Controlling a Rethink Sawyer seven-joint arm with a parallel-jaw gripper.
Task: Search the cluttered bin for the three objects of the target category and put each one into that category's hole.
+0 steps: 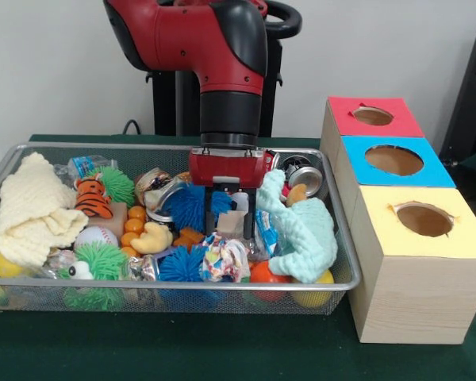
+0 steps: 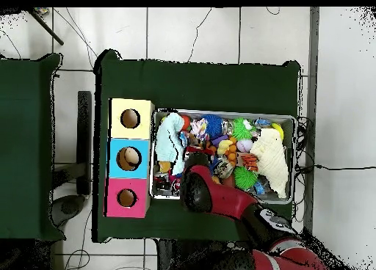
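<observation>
The wire-mesh bin (image 1: 182,283) is full of toys. My gripper (image 1: 230,226) hangs open, its fingers down in the clutter at the bin's middle, with a small pale thing between them. The white printed cloth (image 1: 224,258) lies just in front of the gripper. The mint-green knitted cloth (image 1: 301,230) is draped at the bin's right end, right of the gripper. The pale-yellow knitted cloth (image 1: 33,210) lies at the left end. The blue-topped box's hole (image 1: 393,160) is right of the bin. In the overhead view the arm (image 2: 220,197) hides the gripper; the mint cloth (image 2: 170,139), yellow cloth (image 2: 270,161) and blue hole (image 2: 131,158) show.
A red-topped box (image 1: 345,119) and a yellow-topped box (image 1: 460,230) flank the blue one. Spiky blue balls (image 1: 192,205) (image 1: 180,263), a green spiky ball (image 1: 95,262), a tiger toy (image 1: 91,198), a yellow duck (image 1: 152,238) and metal cans (image 1: 305,176) crowd the bin.
</observation>
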